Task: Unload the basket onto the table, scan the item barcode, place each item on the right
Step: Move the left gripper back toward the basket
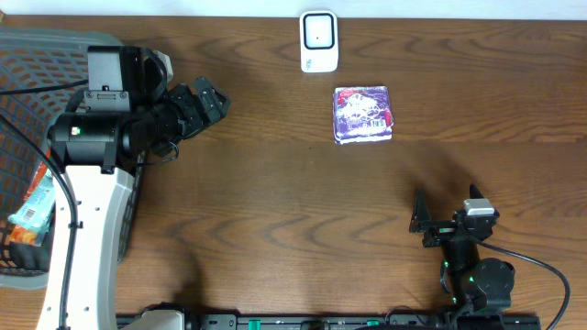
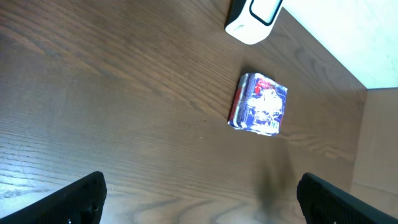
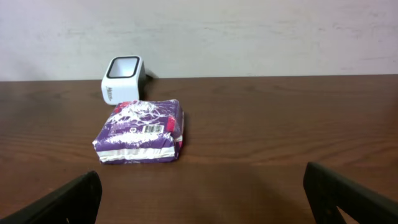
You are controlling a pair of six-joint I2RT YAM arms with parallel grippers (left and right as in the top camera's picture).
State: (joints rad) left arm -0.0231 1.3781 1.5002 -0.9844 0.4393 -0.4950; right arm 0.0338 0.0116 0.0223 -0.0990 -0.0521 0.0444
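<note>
Grey basket (image 1: 55,38), packets (image 1: 31,207) inside, wooden table (image 1: 275,202)

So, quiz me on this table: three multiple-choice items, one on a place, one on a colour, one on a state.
1. Where is the purple packet relative to the scanner?
A. Stacked on top of it
B. Flat on the table, apart from it, on the robot's side
C. Behind it, against the wall

2. What colour is the scanner's casing?
A. White
B. Red
C. Yellow

3. How do the left fingers and right fingers stand?
A. Left shut on the packet
B. Right shut on the scanner
C. Both open, holding nothing

Answers: 1 B, the overhead view shows bare wood between the two. 2 A, the casing is white in every view. 3 C, each wrist view shows its fingers spread wide with only table between them.
</note>
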